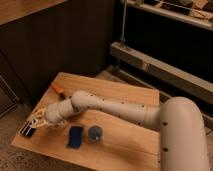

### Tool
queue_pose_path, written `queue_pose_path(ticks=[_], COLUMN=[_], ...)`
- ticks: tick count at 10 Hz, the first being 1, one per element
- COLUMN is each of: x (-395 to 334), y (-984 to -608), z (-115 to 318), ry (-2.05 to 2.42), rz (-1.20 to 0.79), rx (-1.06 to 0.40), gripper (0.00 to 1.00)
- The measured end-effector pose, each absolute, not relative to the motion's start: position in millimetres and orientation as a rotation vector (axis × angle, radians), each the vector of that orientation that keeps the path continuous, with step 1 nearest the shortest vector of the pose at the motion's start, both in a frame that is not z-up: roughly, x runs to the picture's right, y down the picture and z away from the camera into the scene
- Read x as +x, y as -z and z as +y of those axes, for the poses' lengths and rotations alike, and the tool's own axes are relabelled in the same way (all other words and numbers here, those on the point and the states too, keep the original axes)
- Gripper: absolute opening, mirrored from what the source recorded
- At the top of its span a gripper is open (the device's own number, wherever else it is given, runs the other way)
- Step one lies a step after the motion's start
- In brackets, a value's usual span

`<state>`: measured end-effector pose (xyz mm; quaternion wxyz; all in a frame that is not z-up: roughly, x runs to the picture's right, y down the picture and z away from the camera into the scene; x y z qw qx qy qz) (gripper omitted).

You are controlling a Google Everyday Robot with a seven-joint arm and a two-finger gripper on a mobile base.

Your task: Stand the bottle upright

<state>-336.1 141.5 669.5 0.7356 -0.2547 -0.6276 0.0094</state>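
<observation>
My gripper [31,126] is at the left front corner of the wooden table [125,100], well above the surface, with the white arm [110,107] reaching to it from the right. I cannot make out the pale bottle as a separate thing; it is either hidden by the gripper or merges with the gripper's pale frame. The flat dark-blue sponge [75,136] lies just right of the gripper. The round blue-grey cup [95,132] stands next to the sponge.
An orange-handled object [59,90] lies near the table's back left edge. Grey metal shelving [160,62] runs behind the table on the right. A dark wall stands behind the table. The table's left and front edges are close to the gripper.
</observation>
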Motion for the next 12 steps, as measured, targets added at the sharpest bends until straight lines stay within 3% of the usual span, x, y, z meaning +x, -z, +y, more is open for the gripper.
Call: queue_pose_path(ticks=[11,12], x=[-349,-350], y=[-645,-645], z=[121,122], ry=[-0.04,-0.05], rz=[-1.461,-1.47], rx=[-0.522,-0.523], gripper=[0.24,0.19])
